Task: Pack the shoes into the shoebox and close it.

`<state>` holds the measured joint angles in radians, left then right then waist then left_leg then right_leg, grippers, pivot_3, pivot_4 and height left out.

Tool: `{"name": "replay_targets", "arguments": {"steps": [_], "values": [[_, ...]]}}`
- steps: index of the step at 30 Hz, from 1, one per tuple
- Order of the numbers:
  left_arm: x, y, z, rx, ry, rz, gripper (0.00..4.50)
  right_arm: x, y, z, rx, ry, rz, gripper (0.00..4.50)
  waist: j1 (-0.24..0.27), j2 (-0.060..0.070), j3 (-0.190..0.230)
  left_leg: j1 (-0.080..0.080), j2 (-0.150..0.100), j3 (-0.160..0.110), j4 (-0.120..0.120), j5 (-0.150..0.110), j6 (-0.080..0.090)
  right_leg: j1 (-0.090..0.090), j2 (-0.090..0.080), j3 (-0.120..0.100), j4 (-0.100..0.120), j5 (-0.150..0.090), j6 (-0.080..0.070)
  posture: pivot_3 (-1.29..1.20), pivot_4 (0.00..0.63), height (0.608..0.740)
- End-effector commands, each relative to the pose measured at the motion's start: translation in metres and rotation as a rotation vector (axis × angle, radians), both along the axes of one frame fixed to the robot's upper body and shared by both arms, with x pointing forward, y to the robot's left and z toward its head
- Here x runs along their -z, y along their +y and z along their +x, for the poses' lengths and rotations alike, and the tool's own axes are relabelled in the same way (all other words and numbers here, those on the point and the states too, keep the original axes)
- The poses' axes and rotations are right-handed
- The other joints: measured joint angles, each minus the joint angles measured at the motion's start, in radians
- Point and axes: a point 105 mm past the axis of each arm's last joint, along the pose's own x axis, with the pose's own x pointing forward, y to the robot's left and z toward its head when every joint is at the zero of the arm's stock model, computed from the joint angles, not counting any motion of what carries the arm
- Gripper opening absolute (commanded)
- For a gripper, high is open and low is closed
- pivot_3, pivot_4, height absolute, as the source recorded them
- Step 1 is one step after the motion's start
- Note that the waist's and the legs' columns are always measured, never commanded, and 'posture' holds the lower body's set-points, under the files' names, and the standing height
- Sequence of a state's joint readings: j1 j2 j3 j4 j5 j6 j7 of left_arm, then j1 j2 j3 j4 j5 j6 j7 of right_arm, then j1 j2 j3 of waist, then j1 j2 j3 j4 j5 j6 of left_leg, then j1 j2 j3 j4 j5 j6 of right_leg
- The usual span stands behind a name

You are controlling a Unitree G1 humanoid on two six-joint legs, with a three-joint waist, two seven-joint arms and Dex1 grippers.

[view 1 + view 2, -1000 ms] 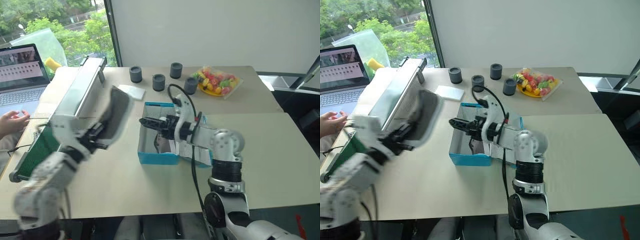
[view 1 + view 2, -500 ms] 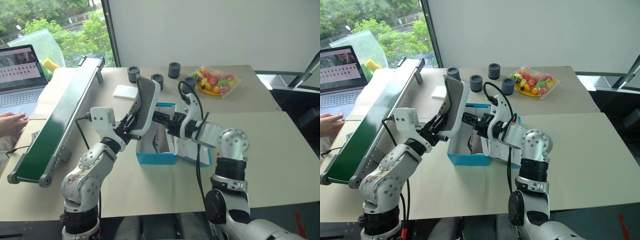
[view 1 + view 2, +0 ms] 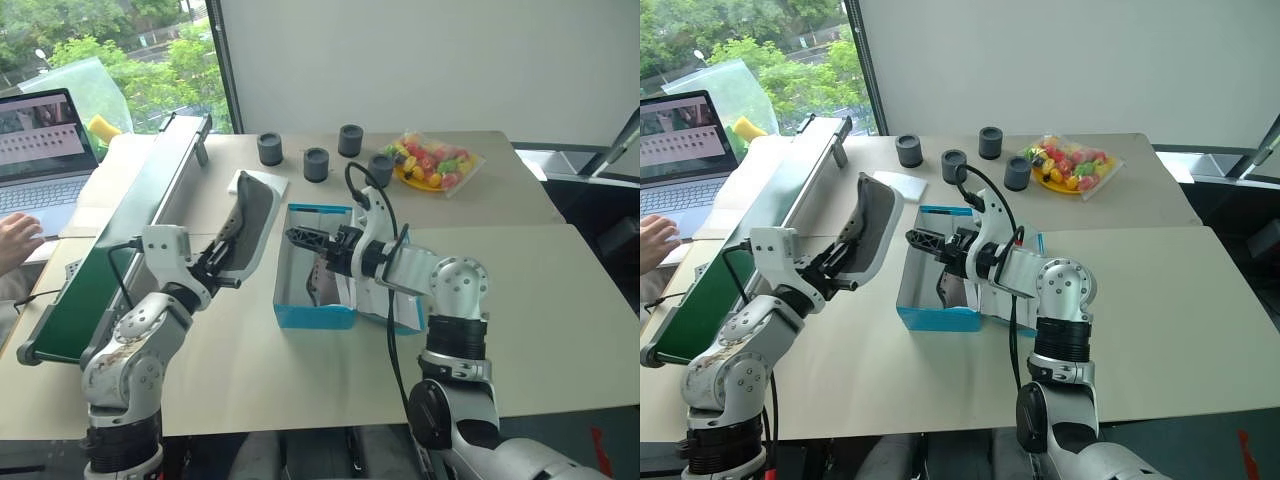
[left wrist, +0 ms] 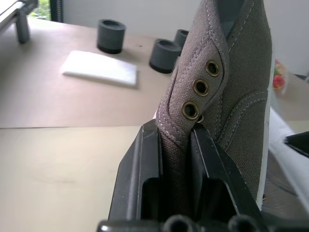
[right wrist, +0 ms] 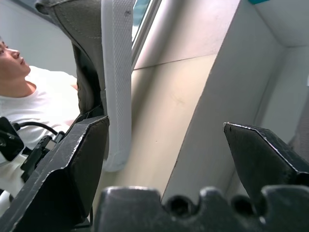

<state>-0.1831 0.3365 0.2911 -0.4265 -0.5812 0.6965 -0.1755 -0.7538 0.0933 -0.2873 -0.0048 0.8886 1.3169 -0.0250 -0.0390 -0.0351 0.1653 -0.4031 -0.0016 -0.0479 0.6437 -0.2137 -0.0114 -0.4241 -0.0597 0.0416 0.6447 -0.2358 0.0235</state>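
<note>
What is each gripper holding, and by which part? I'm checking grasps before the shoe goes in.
The left gripper is shut on a grey-brown shoe, pinching its upper beside the eyelets. The right gripper is open over the shoebox, holding nothing.

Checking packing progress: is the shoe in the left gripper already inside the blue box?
No, the left gripper holds the shoe above the table, beside the shoebox.

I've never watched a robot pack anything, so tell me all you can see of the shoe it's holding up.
The shoe is a grey-brown fabric sneaker with a pale off-white sole and small brass-coloured eyelets. It hangs in the air, tipped up on end, its sole facing the blue shoebox just beside it, above the tan table. The left gripper is shut on the fabric edge by the eyelets, a black finger on each side. Nothing else touches it.
</note>
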Motion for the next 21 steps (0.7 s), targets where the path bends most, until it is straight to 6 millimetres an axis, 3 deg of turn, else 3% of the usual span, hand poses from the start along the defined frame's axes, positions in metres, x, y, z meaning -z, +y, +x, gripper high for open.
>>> {"name": "replay_targets", "arguments": {"steps": [1, 12, 21], "values": [[-0.019, -0.007, 0.001, 0.025, -0.085, 0.007, 0.67, -0.021, 0.023, -0.008, -0.063, -0.040, 0.100, 4.50, 0.000, 0.000, 0.000, 0.000, 0.000, 0.000, 0.000, 0.000, 0.000, 0.000, 0.000, 0.000, 0.000, 0.000, 0.000, 0.00, 0.150, 0.736], [-0.024, -0.047, 0.013, 0.099, -0.113, -0.042, 0.67, -0.024, 0.030, -0.014, -0.091, -0.041, 0.111, 4.50, -0.004, 0.000, 0.000, -0.001, 0.000, 0.000, 0.000, 0.000, 0.000, 0.000, 0.000, 0.000, 0.000, 0.000, 0.000, 0.00, 0.150, 0.736], [-0.026, -0.073, 0.011, 0.169, -0.112, -0.064, 0.67, -0.027, 0.034, -0.009, -0.062, -0.038, 0.139, 4.50, -0.004, 0.000, 0.000, -0.001, 0.000, 0.000, 0.000, 0.000, 0.000, -0.001, 0.000, 0.000, 0.001, 0.000, 0.000, 0.00, 0.150, 0.736]]}}
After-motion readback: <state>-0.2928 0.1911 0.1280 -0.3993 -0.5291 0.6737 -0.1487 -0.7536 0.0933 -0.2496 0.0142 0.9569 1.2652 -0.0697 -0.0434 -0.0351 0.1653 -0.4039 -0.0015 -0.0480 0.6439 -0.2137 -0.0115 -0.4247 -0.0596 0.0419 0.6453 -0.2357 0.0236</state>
